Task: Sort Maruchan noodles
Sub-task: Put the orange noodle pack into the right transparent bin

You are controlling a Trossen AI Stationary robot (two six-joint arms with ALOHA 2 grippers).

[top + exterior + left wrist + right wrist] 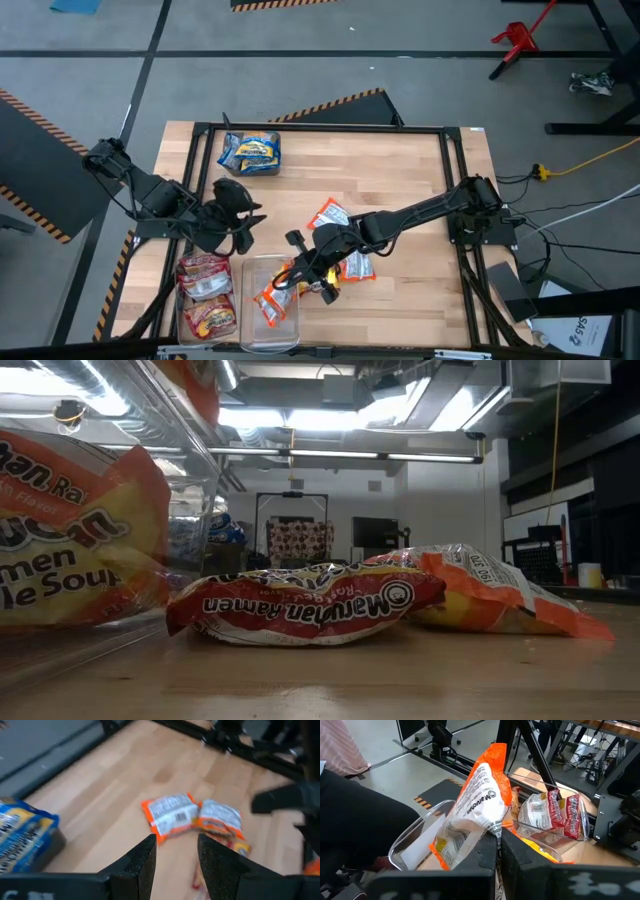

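My right gripper (pixel 312 281) is shut on an orange-and-white noodle packet (pixel 479 800) above a clear bin (pixel 270 318) at the table's near edge. My left gripper (pixel 176 852) hangs open over the table's left middle (pixel 243 222), nothing between its fingers; beyond it two orange-and-white packets (pixel 172 814) (pixel 220 818) lie flat on the wood. Blue-and-yellow packets (pixel 250 152) lie at the far left. Red packets (pixel 206 292) fill a second clear bin beside the first. My right gripper pinches a gathered fold of the packet's side between its two fingers. The rest of the packet stands tilted beyond the fingers, lifted clear over the open bin (pixel 415 837).
More orange-and-white packets (pixel 356 266) (pixel 329 213) lie mid-table near my right arm. In the low view a red packet (pixel 300 605) and an orange one (pixel 490 595) rest on the wood beside the bin's wall (pixel 190 490). A black frame (pixel 320 128) rims the table.
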